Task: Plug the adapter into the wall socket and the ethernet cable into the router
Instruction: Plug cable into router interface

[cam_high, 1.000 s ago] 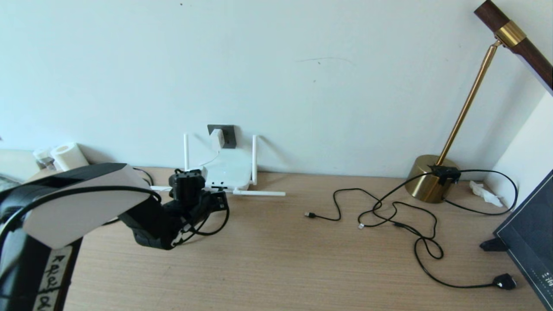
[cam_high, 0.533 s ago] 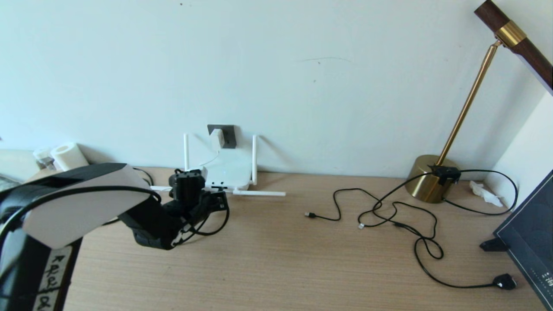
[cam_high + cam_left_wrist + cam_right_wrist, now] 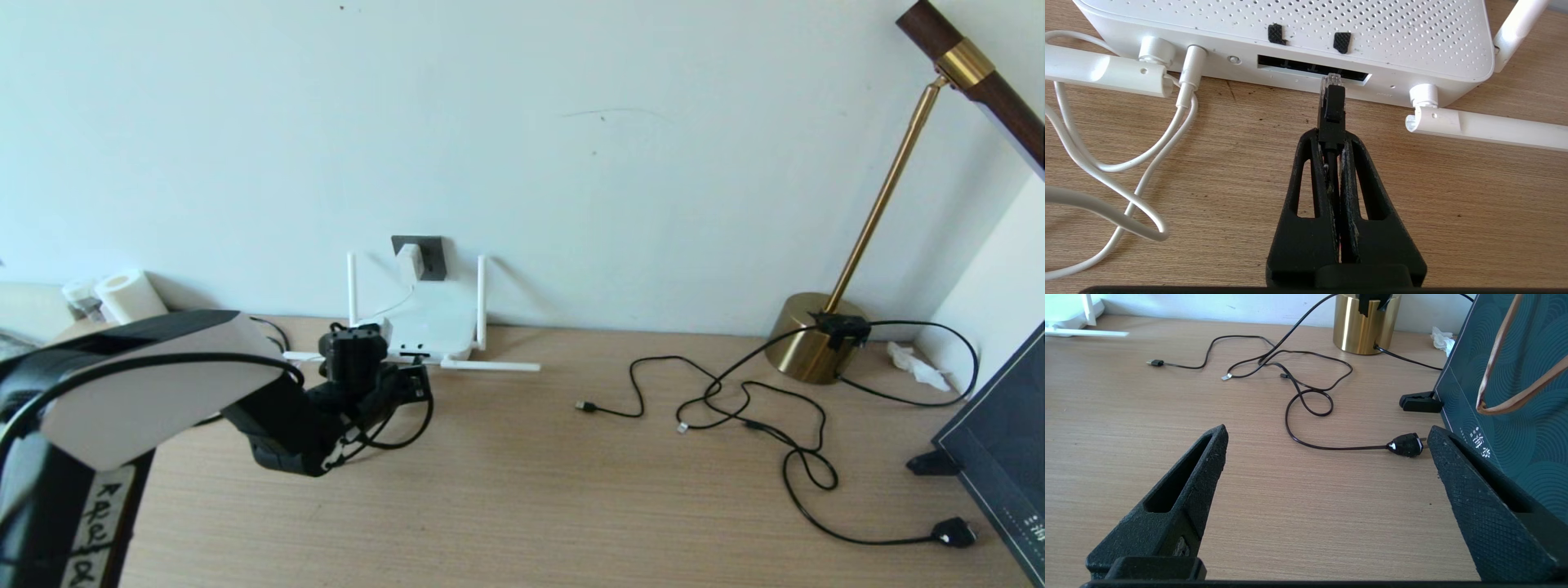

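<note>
Left pincer (image 3: 1332, 141) clamps ethernet cable (image 3: 1331, 102) plug – tip at router (image 3: 1298, 36) port, wood desk (image 3: 531, 490).

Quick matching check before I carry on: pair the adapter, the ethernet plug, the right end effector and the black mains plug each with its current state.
1. adapter
2. ethernet plug
3. right end effector
4. black mains plug

A. lying loose on the desk
B. sitting in the wall socket
C. open, holding nothing
D. pinched by the left end effector, tip at the router port

Pairs: 1-B, 2-D, 3-C, 4-A
</note>
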### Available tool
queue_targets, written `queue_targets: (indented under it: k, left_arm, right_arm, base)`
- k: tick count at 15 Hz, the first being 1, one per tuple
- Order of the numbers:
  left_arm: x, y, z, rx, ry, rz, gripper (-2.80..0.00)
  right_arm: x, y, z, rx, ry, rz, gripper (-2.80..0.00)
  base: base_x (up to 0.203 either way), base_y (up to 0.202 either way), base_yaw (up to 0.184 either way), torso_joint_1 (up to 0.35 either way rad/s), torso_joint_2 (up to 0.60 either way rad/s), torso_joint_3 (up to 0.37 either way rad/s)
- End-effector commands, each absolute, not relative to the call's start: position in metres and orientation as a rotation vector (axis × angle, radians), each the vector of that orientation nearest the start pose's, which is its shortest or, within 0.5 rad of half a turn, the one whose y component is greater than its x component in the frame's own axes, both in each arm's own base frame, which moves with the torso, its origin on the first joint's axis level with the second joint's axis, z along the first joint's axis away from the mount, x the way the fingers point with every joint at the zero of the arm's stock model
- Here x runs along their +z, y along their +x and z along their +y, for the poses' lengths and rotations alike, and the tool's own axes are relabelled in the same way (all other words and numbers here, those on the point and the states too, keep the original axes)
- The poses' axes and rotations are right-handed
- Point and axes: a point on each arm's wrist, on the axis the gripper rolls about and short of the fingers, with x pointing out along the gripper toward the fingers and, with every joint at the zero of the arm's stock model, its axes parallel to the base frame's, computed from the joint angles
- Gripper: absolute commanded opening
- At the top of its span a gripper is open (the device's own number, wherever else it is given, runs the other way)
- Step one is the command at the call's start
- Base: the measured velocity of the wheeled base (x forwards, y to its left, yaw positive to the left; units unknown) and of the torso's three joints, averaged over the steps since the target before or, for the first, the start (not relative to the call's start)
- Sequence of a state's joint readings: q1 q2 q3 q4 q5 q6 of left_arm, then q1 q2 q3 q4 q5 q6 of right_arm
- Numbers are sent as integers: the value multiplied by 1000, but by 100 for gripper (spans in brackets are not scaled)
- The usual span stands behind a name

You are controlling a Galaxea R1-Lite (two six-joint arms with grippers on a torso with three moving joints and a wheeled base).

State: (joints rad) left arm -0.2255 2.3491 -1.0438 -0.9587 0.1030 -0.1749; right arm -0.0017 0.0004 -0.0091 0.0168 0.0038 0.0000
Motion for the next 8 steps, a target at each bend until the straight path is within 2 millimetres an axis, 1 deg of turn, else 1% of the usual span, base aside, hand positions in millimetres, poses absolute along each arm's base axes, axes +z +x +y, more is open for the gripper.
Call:
queue_targets:
  k: [1, 8]
  left_arm:
    - [31, 416, -93, -90, -119, 346, -280]
    - [34, 416, -92, -90, -120, 339, -280]
  right_arm:
    - [76, -23, 0, 3, 0, 8, 0]
    - [76, -24, 0, 3, 0, 8, 0]
  base:
    - [0, 0, 0, 0, 0, 0]
    - [0, 0, 0, 0, 0, 0]
